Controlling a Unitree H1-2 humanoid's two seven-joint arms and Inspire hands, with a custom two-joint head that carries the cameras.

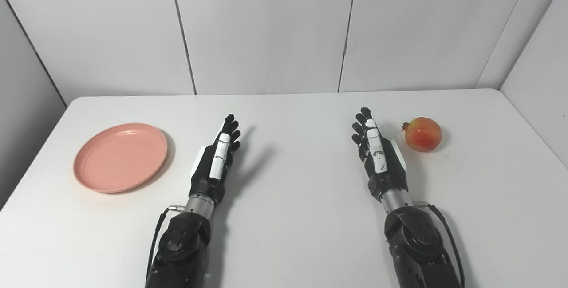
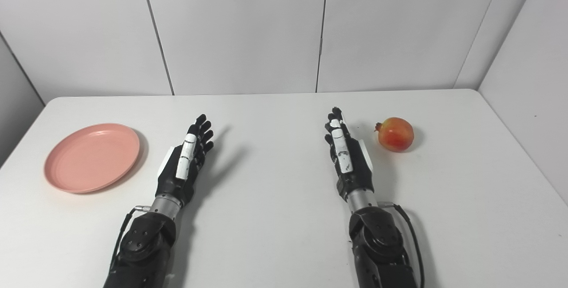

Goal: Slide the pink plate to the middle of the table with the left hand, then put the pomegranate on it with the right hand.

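A pink plate (image 1: 120, 156) lies flat on the white table (image 1: 293, 199) at the left side. A red-orange pomegranate (image 1: 422, 133) rests on the table at the right. My left hand (image 1: 216, 158) is open and empty, fingers stretched forward, just right of the plate and apart from it. My right hand (image 1: 377, 152) is open and empty, fingers stretched forward, just left of the pomegranate and apart from it. The same scene shows in the right eye view: plate (image 2: 91, 156), pomegranate (image 2: 395, 133), left hand (image 2: 184, 161), right hand (image 2: 346, 155).
White wall panels (image 1: 266, 30) stand right behind the table's far edge and angle in at both sides. Bare tabletop lies between the two hands.
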